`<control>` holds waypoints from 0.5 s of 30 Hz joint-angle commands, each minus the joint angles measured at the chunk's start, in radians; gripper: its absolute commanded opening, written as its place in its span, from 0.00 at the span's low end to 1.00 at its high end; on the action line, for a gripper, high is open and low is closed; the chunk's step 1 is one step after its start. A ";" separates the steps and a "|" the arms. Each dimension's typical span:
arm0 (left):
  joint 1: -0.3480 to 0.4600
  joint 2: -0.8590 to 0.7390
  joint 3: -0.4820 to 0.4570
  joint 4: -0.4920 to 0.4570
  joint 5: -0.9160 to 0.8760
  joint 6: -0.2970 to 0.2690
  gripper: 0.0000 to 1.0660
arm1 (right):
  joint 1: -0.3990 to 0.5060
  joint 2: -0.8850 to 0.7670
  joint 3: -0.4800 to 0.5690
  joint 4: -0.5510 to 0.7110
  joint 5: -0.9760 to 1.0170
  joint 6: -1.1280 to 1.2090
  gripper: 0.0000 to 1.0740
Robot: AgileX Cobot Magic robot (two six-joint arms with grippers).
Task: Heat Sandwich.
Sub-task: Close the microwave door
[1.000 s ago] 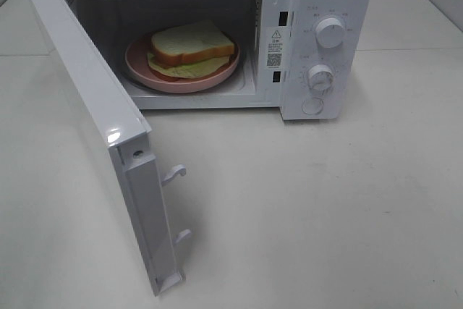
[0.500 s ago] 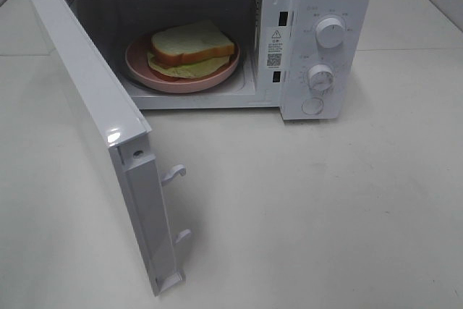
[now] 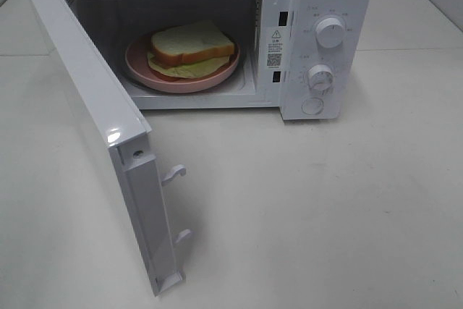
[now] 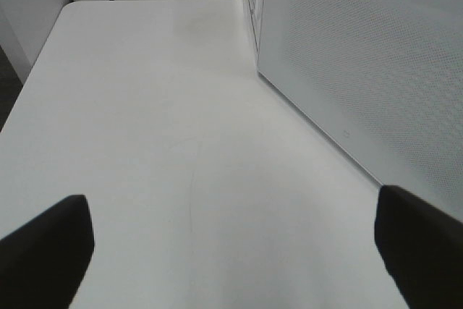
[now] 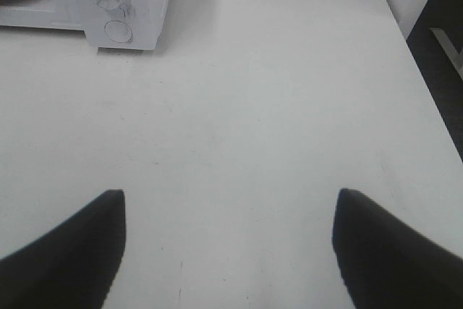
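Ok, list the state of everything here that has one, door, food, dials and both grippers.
White microwave door: swung wide open.
Square white-bread sandwich: lying on the plate, inside the oven.
Round pink plate: inside the oven, carrying the sandwich.
Upper white dial: setting too small to read.
Lower white dial: setting too small to read.
Left gripper: open, holding nothing.
Right gripper: open, holding nothing.

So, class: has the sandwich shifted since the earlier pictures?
No. The sandwich sits exactly as before on the pink plate, same offset from the microwave's upper knob.
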 commanded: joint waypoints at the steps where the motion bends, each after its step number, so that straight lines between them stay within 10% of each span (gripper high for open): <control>1: -0.004 -0.014 -0.006 -0.011 -0.020 -0.008 0.92 | -0.007 -0.027 0.000 -0.004 -0.007 0.000 0.71; 10: -0.004 0.105 -0.043 -0.013 -0.113 0.003 0.80 | -0.007 -0.027 0.000 -0.004 -0.007 0.000 0.71; 15: -0.004 0.198 -0.043 -0.014 -0.162 0.003 0.48 | -0.007 -0.027 0.000 -0.004 -0.007 0.000 0.71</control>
